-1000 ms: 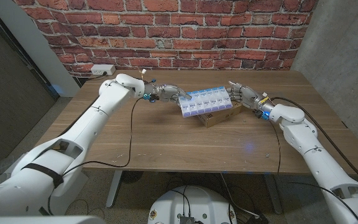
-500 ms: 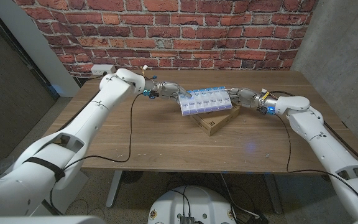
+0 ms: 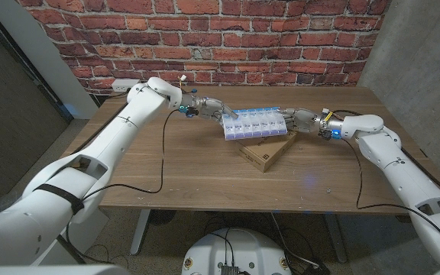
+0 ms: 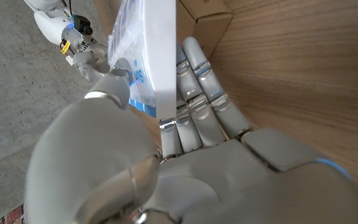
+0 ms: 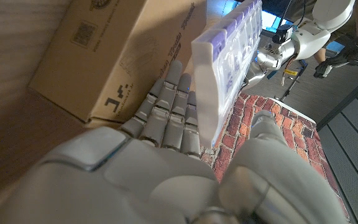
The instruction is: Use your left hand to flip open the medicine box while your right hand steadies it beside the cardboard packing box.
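Observation:
The medicine box (image 3: 253,124), a long white pill organiser with clear blue-tinted lids, hangs over the table between my two hands. My left hand (image 3: 214,111) grips its left end, with fingers (image 4: 199,102) under the white edge (image 4: 159,56) and the thumb (image 4: 107,102) on the lid side. My right hand (image 3: 296,120) is part open around the right end, fingers (image 5: 173,109) behind the medicine box (image 5: 225,65) and thumb (image 5: 261,140) in front. The cardboard packing box (image 3: 266,152) lies on the table just below and in front of it, and shows beside the fingers (image 4: 207,22) (image 5: 104,56).
A white power strip (image 3: 125,85) lies at the table's back left corner by the brick wall. Black cables trail from both wrists across the table (image 3: 174,172). The wood in front of the cardboard box is bare.
The elbows of both arms have risen. The cardboard box has shifted slightly out from under the medicine box, so more of the cardboard shows.

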